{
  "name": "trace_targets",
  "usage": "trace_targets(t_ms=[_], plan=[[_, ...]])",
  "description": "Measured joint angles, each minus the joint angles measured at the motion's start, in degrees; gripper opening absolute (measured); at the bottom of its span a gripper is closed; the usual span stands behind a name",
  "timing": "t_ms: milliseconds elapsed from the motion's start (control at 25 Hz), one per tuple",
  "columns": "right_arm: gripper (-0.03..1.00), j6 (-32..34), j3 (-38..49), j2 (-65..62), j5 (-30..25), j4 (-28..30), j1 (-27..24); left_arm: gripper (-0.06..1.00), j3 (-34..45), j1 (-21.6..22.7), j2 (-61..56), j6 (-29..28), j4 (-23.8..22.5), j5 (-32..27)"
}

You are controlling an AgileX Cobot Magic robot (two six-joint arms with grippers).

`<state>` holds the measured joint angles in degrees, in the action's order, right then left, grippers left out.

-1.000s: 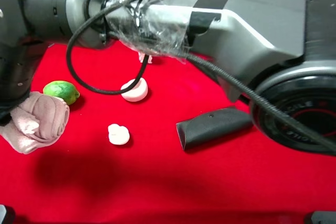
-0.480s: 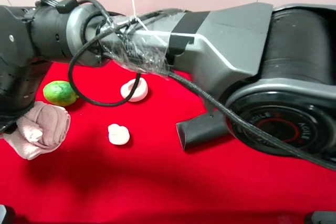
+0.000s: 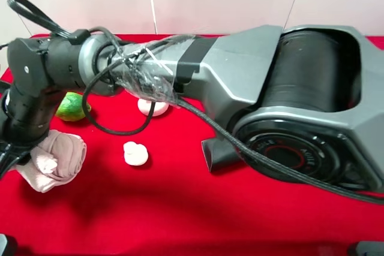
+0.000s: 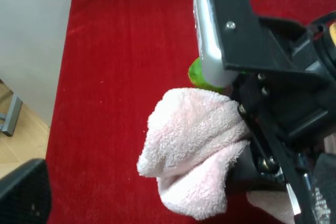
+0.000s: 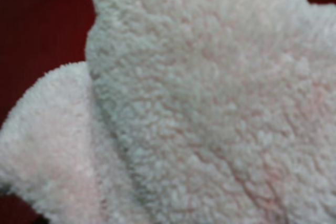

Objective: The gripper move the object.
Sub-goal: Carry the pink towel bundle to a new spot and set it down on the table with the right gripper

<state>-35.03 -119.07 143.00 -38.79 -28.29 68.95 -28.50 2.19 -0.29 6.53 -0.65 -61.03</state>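
**Item:** pale pink towel. It sits near the left edge of the red-covered desk [image 3: 180, 214], just beside a lime [image 3: 71, 106] on the front-edge side.

**Holder:** right hand [image 4: 241, 124], black, clenched on the towel's middle, with one fluffy end bulging free.

**Contact with the cloth:** cannot tell.

**Also on the desk:** white shell [image 3: 153, 107], small white piece [image 3: 136, 153], and a dark pouch [image 3: 217, 151] near the middle, well apart from the towel.
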Motion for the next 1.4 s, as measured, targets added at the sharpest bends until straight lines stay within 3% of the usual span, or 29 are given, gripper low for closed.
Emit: trace_targets(t_ms=[1400], plan=[[0.41,-0.3,0.0,4.2,2.7,-0.6,0.0,0.97,0.0,0.0,0.0,0.0,0.0,0.0]])
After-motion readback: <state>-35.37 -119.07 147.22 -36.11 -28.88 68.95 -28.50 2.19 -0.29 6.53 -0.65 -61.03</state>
